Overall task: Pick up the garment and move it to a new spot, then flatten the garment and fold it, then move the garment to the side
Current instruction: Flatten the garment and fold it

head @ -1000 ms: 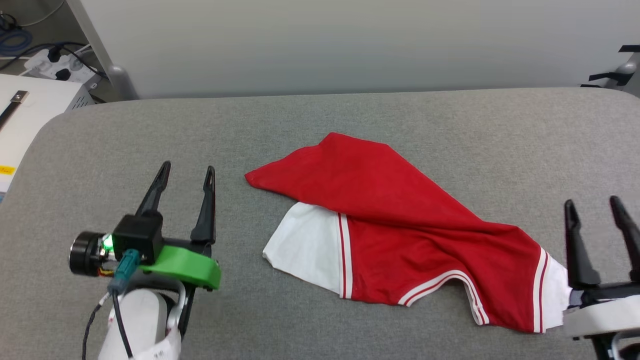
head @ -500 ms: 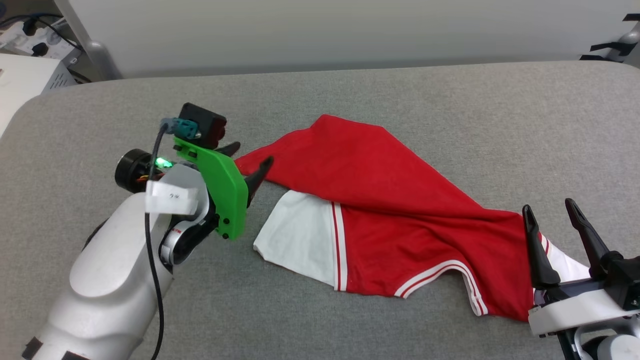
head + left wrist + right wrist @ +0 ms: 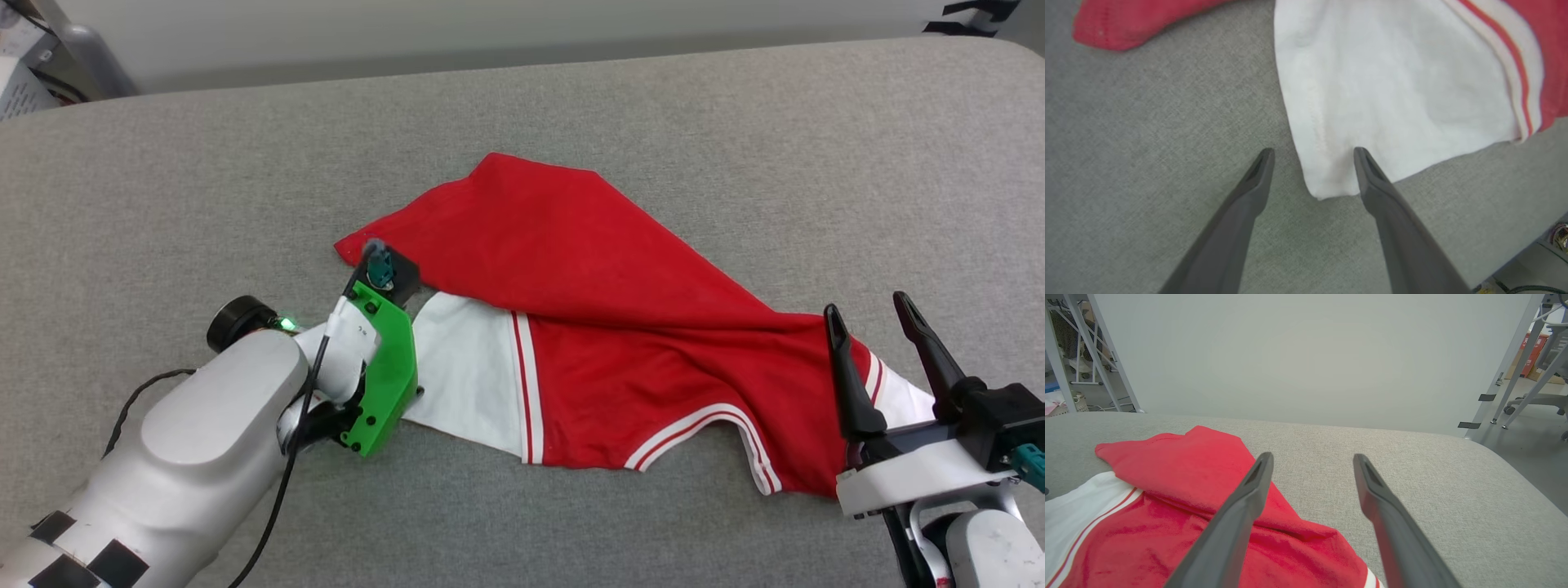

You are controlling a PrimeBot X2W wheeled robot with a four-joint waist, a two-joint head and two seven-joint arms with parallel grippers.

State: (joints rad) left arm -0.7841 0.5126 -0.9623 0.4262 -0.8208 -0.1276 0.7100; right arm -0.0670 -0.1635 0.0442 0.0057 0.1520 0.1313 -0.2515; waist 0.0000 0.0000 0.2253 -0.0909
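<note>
At the left, the pale left arm reaches in over the gray padded table (image 3: pixel 204 188), its green bracket (image 3: pixel 388 376) sitting at the edge of the shirt's white sleeve (image 3: pixel 457 367). In the left wrist view, the left gripper (image 3: pixel 1312 152) points down with its fingers spread wide and nothing between them but cloth and table. One finger (image 3: pixel 1257 175) is over bare gray fabric, and the other (image 3: pixel 1367 175) is over the lower corner of the sleeve. I cannot tell whether the tips touch the surface.

The shirt (image 3: pixel 588 269) lies loosely bunched across the middle of the table, running from the upper left down to the lower right. A red flap is folded diagonally over its body, and red-and-white striped trim (image 3: pixel 522 384) edges the sleeve and the curved neckline.

At the right, the right gripper (image 3: pixel 865 305) has its dark fingers wide apart and pointing away from the robot, holding nothing. It sits over the shirt's right end, beside the second white sleeve (image 3: pixel 894 400). Its wrist view looks across the red cloth toward a plain pale wall (image 3: pixel 1306 355).
</note>
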